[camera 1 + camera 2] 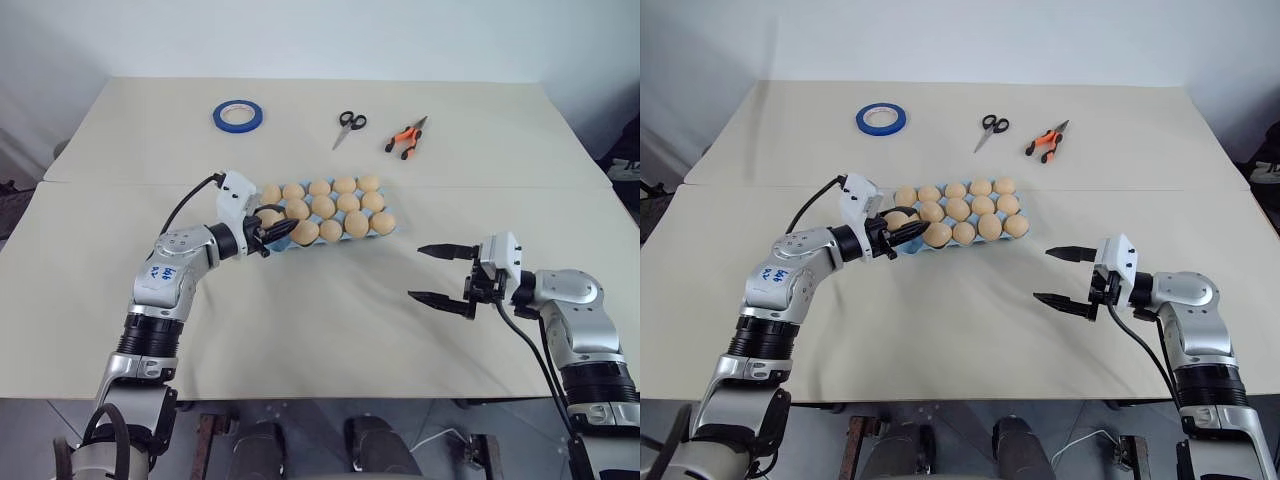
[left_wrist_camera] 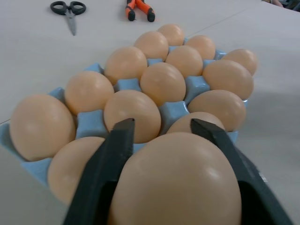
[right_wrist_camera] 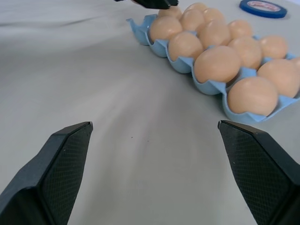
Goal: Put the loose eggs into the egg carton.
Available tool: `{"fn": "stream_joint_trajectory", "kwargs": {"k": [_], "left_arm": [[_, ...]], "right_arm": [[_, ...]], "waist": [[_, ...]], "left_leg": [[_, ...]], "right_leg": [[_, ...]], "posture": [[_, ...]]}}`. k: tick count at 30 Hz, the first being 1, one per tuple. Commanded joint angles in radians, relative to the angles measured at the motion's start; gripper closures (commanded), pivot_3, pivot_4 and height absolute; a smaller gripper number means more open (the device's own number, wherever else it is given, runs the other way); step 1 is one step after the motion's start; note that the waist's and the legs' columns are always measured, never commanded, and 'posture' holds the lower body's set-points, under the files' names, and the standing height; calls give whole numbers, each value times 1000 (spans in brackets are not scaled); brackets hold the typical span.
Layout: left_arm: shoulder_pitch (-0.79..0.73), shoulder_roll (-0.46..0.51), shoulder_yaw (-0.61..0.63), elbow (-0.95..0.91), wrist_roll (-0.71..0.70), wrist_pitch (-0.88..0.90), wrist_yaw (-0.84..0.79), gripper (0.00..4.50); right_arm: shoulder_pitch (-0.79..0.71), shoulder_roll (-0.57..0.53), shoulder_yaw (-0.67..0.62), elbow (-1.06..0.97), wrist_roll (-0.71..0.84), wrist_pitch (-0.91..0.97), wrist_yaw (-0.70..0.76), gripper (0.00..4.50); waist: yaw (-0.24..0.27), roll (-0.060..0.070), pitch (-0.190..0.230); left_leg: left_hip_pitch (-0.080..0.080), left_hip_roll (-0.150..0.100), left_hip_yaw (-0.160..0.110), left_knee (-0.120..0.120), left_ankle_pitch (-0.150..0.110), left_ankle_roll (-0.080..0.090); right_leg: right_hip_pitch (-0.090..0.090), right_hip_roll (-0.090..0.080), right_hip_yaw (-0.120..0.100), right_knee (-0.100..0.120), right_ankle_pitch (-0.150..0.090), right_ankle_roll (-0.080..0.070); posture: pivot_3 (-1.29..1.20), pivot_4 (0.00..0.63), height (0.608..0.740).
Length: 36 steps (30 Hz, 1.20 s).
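The left pincer (image 1: pixel 280 232) pinches one egg (image 2: pixel 180 183) between its two black fingers at the near left corner of the egg carton (image 3: pixel 140 32), which lies mid-bench with eggs in its other cups. The right pincer (image 1: pixel 438 273) hangs spread wide above the bare bench (image 1: pixel 330 320), well to the right of the carton. A blue tape roll (image 1: pixel 238 115), scissors (image 1: pixel 348 125) and orange pliers (image 1: pixel 405 138) lie beyond the carton.

egg carton (image 2: pixel 92 123) cups hidden under eggs, near corner behind left hand (image 1: pixel 277 233)
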Motion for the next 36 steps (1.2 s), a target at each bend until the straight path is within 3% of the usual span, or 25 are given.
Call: {"fn": "stream_joint_trajectory", "kwargs": {"k": [1,4,5,11,14,22,27,31,36], "left_arm": [[3,20,7,-30,1,-20,-35,1055],[3,16,-1,-33,3,-18,-46,159],[-2,11,8,-30,-1,-23,-41,56],[-30,25,106,-41,-75,52,-31,56],[-14,69,174,-72,-199,100,-163,56],[69,402,195,-40,-283,184,-544,56],[214,543,229,4,-232,41,-713,56],[296,581,263,46,-229,-59,-785,56],[281,524,275,81,-229,-138,-754,56]], "right_arm": [[12,-17,-30,-40,22,1,-11,0],[7,-13,-24,-38,20,1,-16,0],[1,-11,-23,-35,19,1,-18,0],[-9,-13,-24,-26,20,-2,-19,0],[-17,-19,-29,-15,24,-3,-12,0],[-133,-85,-48,117,12,-49,53,0],[-179,-115,-61,179,19,-58,96,0],[-142,-145,-70,227,21,-77,163,0],[-135,-121,-73,234,32,-73,149,0]], "waist": [[0,0,0],[2,0,0],[2,0,0],[0,0,0],[-1,0,0],[-21,1,1],[-26,2,1],[-26,2,1],[-24,3,2]], "left_leg": [[0,0,0,0,0,0],[0,0,0,0,0,0],[0,0,0,0,0,0],[0,0,0,0,0,0],[0,0,0,0,0,0],[0,0,0,-1,0,0],[0,-1,0,-2,0,1],[0,0,0,-3,-2,1],[-1,-1,1,-2,-3,3]], "right_leg": [[0,0,0,0,0,0],[0,0,0,0,0,0],[0,0,0,0,0,0],[0,0,0,0,0,0],[0,0,0,1,0,0],[0,0,0,-1,0,0],[0,-1,0,-1,0,0],[-1,-1,-1,-2,0,0],[0,-3,-1,-2,0,0]], "posture": [[0,150,740],[0,150,740],[0,150,740],[0,150,740],[0,150,740],[0,150,740],[0,150,740],[0,150,740],[0,150,740]]}}
